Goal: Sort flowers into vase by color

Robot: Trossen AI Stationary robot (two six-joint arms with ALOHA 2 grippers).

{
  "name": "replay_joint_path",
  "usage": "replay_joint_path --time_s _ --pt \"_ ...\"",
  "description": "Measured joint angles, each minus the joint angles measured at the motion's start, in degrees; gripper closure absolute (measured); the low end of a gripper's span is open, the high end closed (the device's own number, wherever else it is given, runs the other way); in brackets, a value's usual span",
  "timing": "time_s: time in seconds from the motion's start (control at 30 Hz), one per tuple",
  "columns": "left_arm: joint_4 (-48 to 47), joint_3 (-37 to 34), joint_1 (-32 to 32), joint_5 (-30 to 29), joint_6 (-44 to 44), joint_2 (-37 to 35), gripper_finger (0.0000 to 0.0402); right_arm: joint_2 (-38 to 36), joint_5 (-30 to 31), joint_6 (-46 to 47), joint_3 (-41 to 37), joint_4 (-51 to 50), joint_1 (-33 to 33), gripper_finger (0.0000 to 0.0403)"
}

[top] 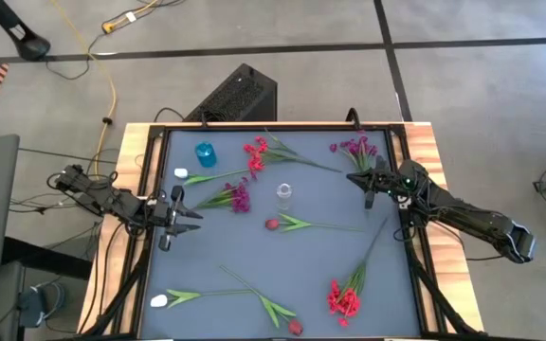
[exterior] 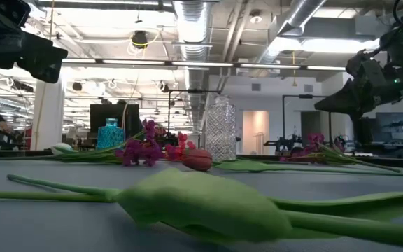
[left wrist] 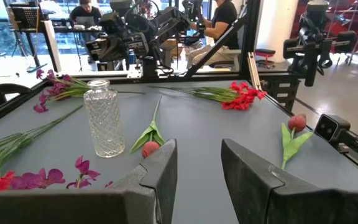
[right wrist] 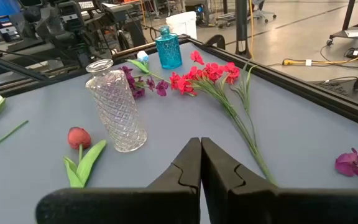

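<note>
Grey matting is covering the table (top: 282,284), and the clear glass vase (top: 283,195) standing upright near its middle is serving as the landmark. Nearest the low camera, a green leafy stem (exterior: 208,206) is lying flat across the mat; the high view shows a white bud (top: 160,300) and a red bud (top: 295,328) with long stems lying along that near edge, well apart from the vase. A red cluster (top: 342,299) is lying toward the near right corner, its stem pointing up toward the right arm.

Just in front of the vase a single red tulip (top: 272,224) is lying with its leaves and stem stretching to the right. To the vase's left a purple-magenta spray (top: 238,197) is resting on the mat, and farther left the left gripper (top: 180,210) is hovering over the table's left edge, its fingers (left wrist: 160,168) standing parted with nothing between them.

To the right of the vase, near the table's right edge, the right gripper (top: 371,182) is hanging above the mat with its jaws pressed together, holding nothing.

Beyond the vase, a red spray (top: 257,152) is lying just behind and left of it, with a white bud (top: 181,174) on a long stem farther left. A small blue glass vase (top: 205,153) is standing upright toward the far left corner. A purple-magenta cluster (top: 354,148) is lying toward the far right corner, just beyond the right gripper. No flower is sitting in either vase.
</note>
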Motion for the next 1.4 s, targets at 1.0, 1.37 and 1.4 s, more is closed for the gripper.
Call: replay_joint_path --time_s 1.0,1.37,1.4 --pt "0.0 0.0 0.0 0.0 0.0 0.0 0.0288 0.0 0.0 0.0 0.0 0.0 0.0 0.0369" --pt "6.9 -0.2 0.0 -0.5 -6.5 0.0 0.0288 0.0 0.0 0.0 0.0 0.4 0.0 0.0369" --pt "8.0 -0.2 0.0 -0.8 -7.0 0.0 0.0288 0.0 0.0 0.5 0.0 0.8 0.0 0.0369"
